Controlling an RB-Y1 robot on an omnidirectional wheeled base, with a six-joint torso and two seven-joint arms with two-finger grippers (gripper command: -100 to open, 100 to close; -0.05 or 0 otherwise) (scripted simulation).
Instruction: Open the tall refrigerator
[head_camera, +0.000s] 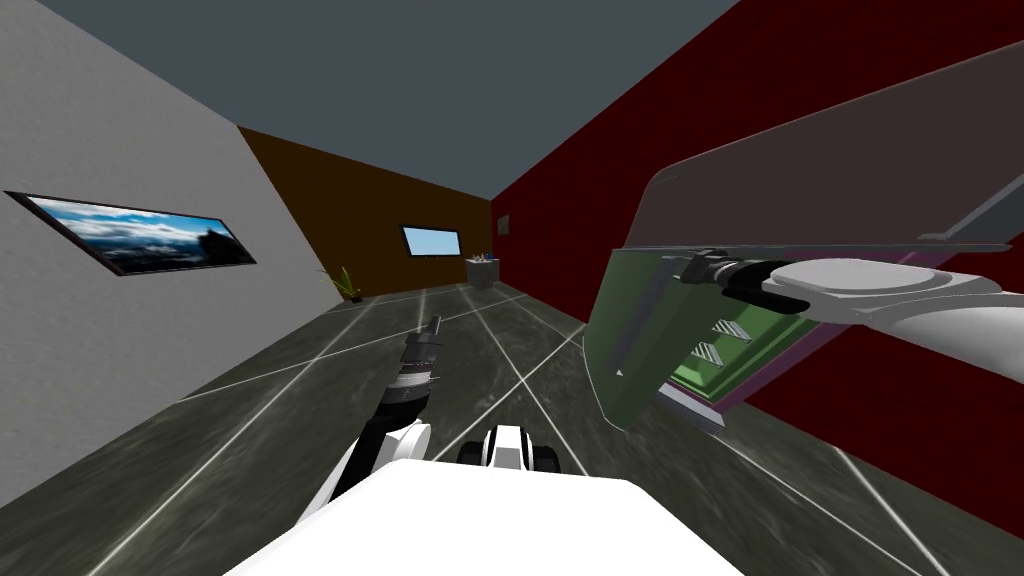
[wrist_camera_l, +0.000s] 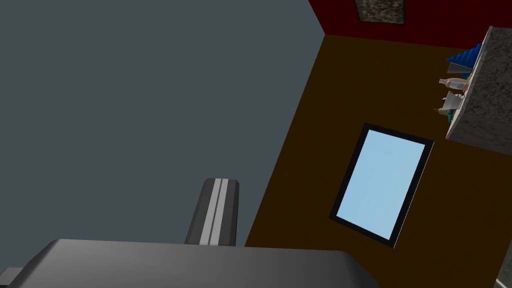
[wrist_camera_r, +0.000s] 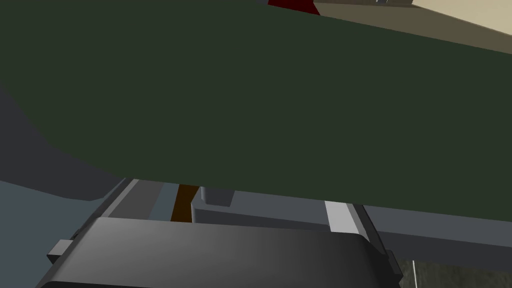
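The left arm (head_camera: 402, 398) is white at its base, then dark grey and ribbed. The right arm (head_camera: 900, 300) is a broad light grey shell with a black joint. The left gripper (wrist_camera_l: 220, 186) has a dark box and pale-striped fingers (wrist_camera_l: 212, 215).

Left hand (wrist_camera_l: 220, 183) closed, right arm (head_camera: 935, 322) outstretched

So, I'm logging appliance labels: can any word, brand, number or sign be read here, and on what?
None readable.
The refrigerator door, the framed landscape picture and the small frame on the red wall bear no letters or numbers.
The items on the far counter are too small to tell.
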